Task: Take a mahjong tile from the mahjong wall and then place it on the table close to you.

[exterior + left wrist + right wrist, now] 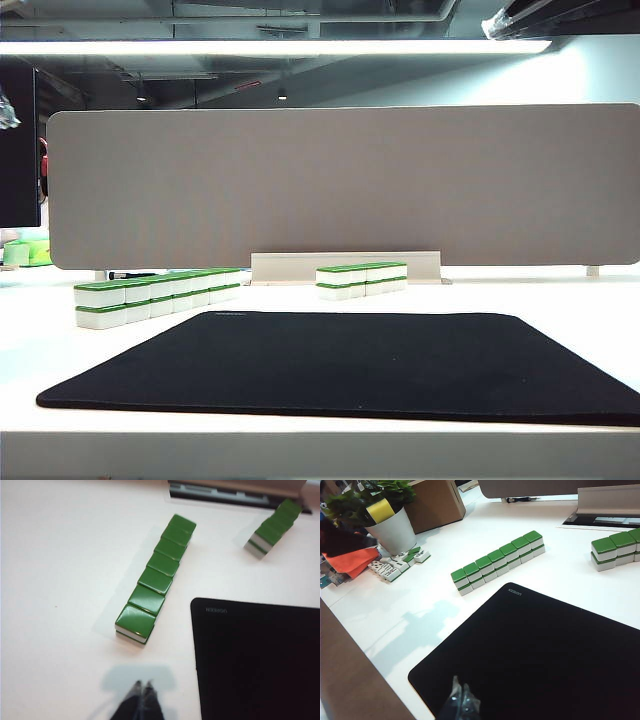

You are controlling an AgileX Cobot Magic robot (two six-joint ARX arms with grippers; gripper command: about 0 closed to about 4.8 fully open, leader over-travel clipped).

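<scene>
White surface [560, 300] fills the scene, carrying a large black mat [350, 365] with a grey divider panel [340, 185] standing behind it. Beyond the mat's far left corner lies the mahjong wall [155, 582], seven stacks in a line, each two tiles high with green tops; a shorter row of like tiles [617, 547] sits beyond the mat's far edge, well apart from the wall. The wall's long axis runs slantwise away from the mat's left edge toward the divider, its near end just off the mat's corner and its far end pointing at the panel's foot. Little of either arm shows in the exterior view. The left gripper [142, 690] hangs above bare surface off the wall's near end, jaws clenched together and holding nothing; the right gripper [460, 695] hovers over the mat's near corner, well apart from the wall, jaws likewise pressed together and empty. The step in hand, as I judge it, is the left arm's approach to the nearest stack. To do it well the jaws should part before descending, line up across the tile's short sides, and take only the top tile of the end stack, lifting straight up so the lower tile and its neighbour stay undisturbed. A bare stretch of surface on the mat's near side looks a fair spot to set it down.
</scene>
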